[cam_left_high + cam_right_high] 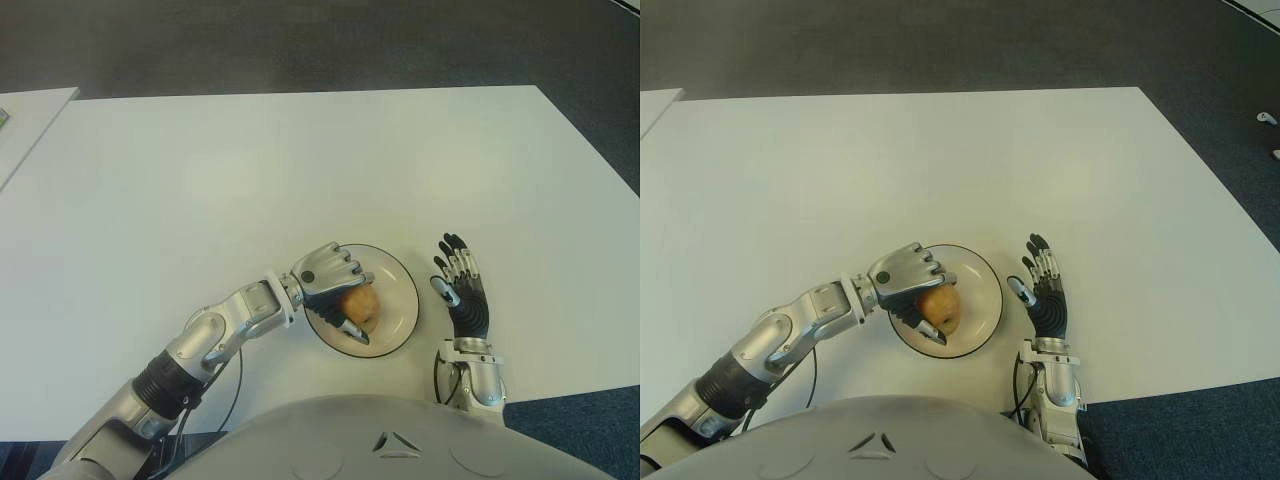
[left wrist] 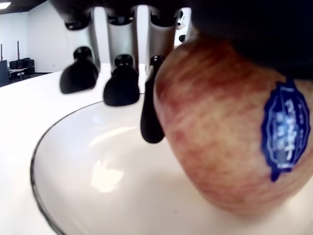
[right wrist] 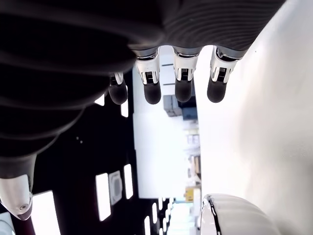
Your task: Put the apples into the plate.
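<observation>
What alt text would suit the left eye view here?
The left robot hand grips an apple over a white plate near the front edge of a white table. The right robot hand, fingers spread and empty, shows just right of the plate.

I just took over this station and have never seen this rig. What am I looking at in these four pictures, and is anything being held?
This is a humanoid robot with two arms that end in fingered hands. The two wide pictures come from cameras on its head, looking down at a white table. The two close-ups come from cameras on its wrists.

On the table near the robot's body sits a white plate. The left hand is over the plate, fingers curled around an apple. The left wrist view shows the apple low inside the plate, a blue sticker on its skin.

The right hand shows just right of the plate, fingers spread, holding nothing.
</observation>
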